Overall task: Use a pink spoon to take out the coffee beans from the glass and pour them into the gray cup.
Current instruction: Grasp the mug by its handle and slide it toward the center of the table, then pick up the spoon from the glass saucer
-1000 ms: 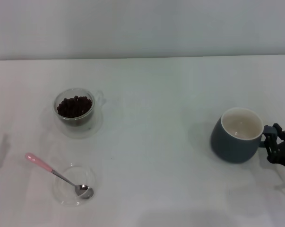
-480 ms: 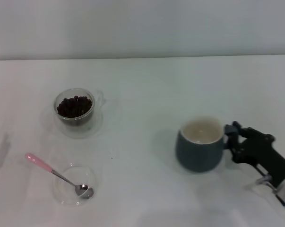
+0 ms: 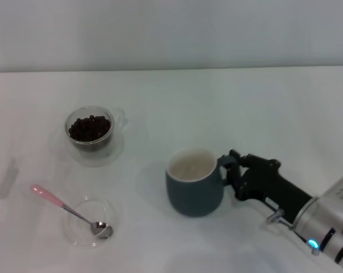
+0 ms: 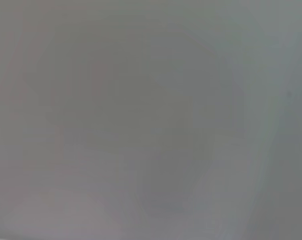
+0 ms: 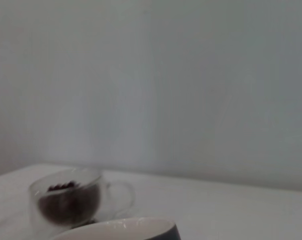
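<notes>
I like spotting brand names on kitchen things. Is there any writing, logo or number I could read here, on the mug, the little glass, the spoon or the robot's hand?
None can be read in any view.
The gray cup: plain, no print.
The glass of coffee beans: clear, no marking.
The pink spoon: no lettering.
The right hand, at the cup's handle: black, no label; a small blue light glows on the arm behind it.

The left wrist view was filled by a featureless gray blur, and nothing could be made out in it. In the right wrist view the gray cup (image 5: 121, 229) was cut off by the picture's edge (only its rim showed). The cup's handle was only partly hidden by the right gripper (image 3: 231, 169) in the head view, on the cup's right side.
</notes>
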Robot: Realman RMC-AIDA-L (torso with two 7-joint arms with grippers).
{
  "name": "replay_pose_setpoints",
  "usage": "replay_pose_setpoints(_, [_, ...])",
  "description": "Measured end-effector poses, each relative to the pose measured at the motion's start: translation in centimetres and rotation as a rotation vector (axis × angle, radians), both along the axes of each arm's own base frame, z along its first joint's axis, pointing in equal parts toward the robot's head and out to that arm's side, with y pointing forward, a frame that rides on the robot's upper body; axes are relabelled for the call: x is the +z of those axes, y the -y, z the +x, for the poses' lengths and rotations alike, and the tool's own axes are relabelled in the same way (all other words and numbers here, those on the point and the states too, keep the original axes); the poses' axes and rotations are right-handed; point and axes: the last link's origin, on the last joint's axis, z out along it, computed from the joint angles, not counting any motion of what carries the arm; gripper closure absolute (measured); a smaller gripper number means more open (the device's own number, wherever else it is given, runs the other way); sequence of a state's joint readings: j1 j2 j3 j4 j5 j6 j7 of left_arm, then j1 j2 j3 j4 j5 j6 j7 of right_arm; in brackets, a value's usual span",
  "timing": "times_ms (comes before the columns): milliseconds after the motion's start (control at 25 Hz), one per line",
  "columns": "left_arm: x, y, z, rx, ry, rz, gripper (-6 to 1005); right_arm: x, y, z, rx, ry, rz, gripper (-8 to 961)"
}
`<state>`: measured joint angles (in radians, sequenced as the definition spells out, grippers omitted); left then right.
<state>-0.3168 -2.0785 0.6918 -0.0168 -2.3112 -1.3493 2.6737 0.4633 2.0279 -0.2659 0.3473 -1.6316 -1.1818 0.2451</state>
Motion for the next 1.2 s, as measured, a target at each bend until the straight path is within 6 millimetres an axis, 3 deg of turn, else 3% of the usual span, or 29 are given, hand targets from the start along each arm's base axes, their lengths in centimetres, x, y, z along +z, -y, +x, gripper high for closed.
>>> replay_pose_setpoints(200, [0.0, 0.1, -0.1, 0.003, 0.000, 0.001, 138, -0.5, 0.4, -0.1, 0.026, 0.021, -0.039, 778])
replay_pose_setpoints(640, [0.1, 0.3, 0.0, -0.009, 0.002, 0.009, 137, 0.0, 1.2, 1.0, -0.019, -0.016, -0.061, 616])
replay_pose_setpoints(880, [0.2, 0.5, 0.0, -0.009, 0.003, 0.013, 137, 1.4, 3.1, 2.2, 0.003, -0.083, -0.125, 408])
replay_pose_setpoints(960, [0.2, 0.6, -0.1, -0.008, 0.002, 0.011, 137, 2.1, 3.9, 2.9, -0.002, -0.109, -0.140, 164])
replay_pose_setpoints(1200, [0.3, 2.1, -0.8, -0.006, 0.097, -0.033, 138, 5.2, 4.8, 5.3, -0.047, -0.129, -0.044, 169])
